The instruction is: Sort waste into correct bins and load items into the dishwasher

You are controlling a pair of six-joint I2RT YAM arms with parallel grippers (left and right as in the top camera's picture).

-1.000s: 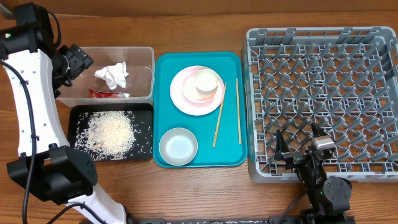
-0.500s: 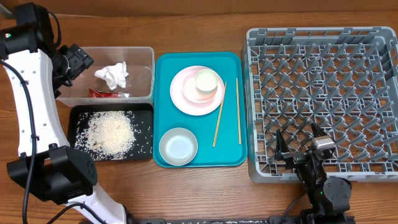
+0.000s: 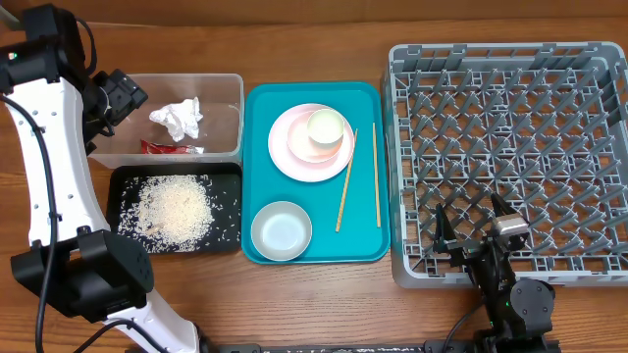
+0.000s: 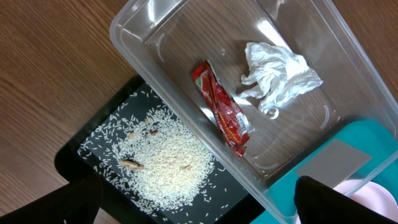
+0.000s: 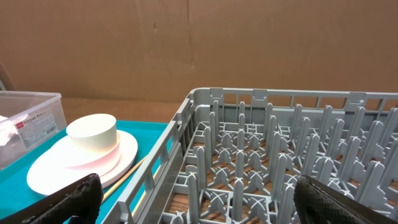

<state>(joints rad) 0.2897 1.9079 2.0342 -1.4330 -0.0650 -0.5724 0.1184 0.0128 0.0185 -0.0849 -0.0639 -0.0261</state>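
- Right gripper, jaws apart, is sitting over the rack; swinging left for the chopsticks is risking clipped pegs.
- Left gripper, apart too, is hanging above the tub.

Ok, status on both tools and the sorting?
Left tool open, empty, at clear tub left edge. Right tool open, empty, at rack near edge. Tissue, wrapper, rice binned; plates, cup, bowl, chopsticks on teal tray. Nothing in the way.

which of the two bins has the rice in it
The shallow black tray holds the rice; the clear tub beside it has only a crumpled tissue and a red wrapper.
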